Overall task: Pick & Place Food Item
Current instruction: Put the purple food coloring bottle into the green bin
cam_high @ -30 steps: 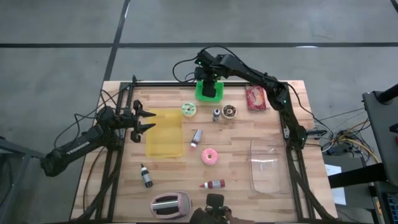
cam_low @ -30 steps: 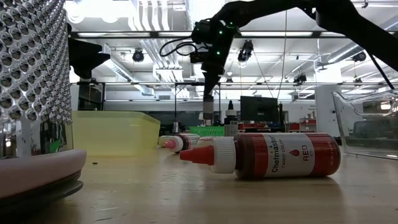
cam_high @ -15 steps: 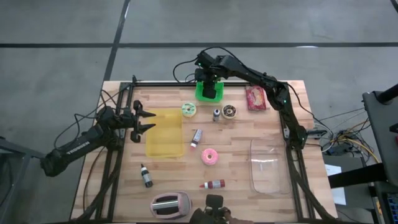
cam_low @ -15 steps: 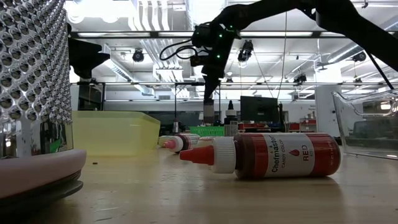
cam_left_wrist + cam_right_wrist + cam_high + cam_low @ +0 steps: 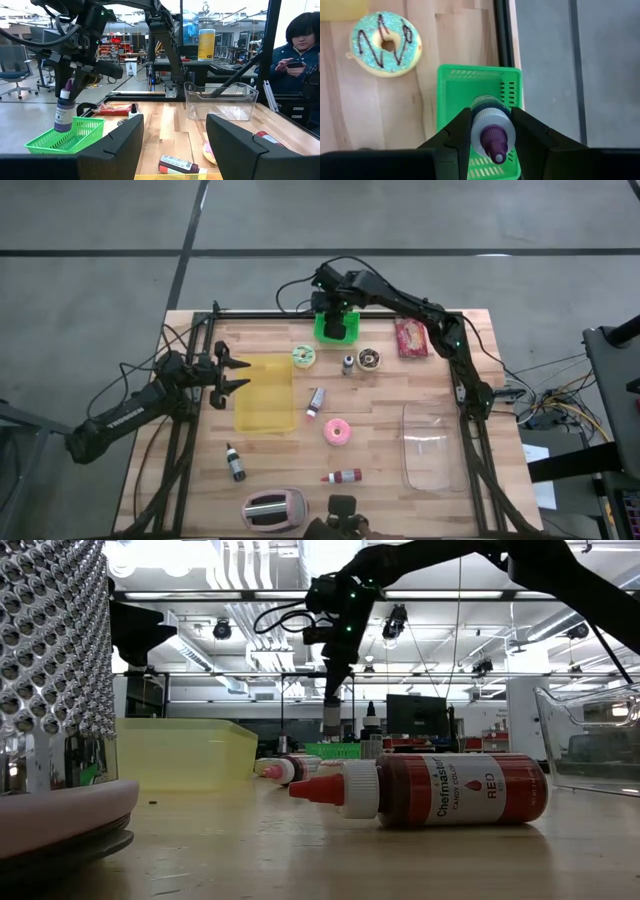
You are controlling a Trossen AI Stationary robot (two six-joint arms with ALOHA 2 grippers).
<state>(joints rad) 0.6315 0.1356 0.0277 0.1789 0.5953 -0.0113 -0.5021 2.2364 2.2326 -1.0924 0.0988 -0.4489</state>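
**Ana:** Right hand (image 5: 338, 307) sits at the top centre of the overhead frame, closed on a small bottle (image 5: 491, 131) with a purple tip. Why hold it by the shoulders like that?

**Ben:** Gripped just under the cap, the bottle hangs upright, so it can go straight down into the green basket (image 5: 455, 90) below it. In the left wrist frame, at the left, the bottle's base (image 5: 63, 112) looks to be still above the basket.

**Ana:** And the basket sits at the far edge of the bench (image 5: 385, 410)?

**Ben:** Yes, right against it in the overhead frame, which is likely why the arm stretches so far across.

**Ana:** What about the left hand (image 5: 232, 374)?

**Ben:** Left of centre in the overhead frame, fingers apart and holding nothing, just beside the yellow tray (image 5: 265, 393). It seems to be waiting there.

**Ana:** The task says food item. Is the bottle that?

**Ben:** Hard to say. The iced doughnut (image 5: 386, 44) lies on the bench at the upper left of the right wrist frame, near the basket but not in it. The red bottle (image 5: 430, 790) lies on its side at the lower centre of the low frame.
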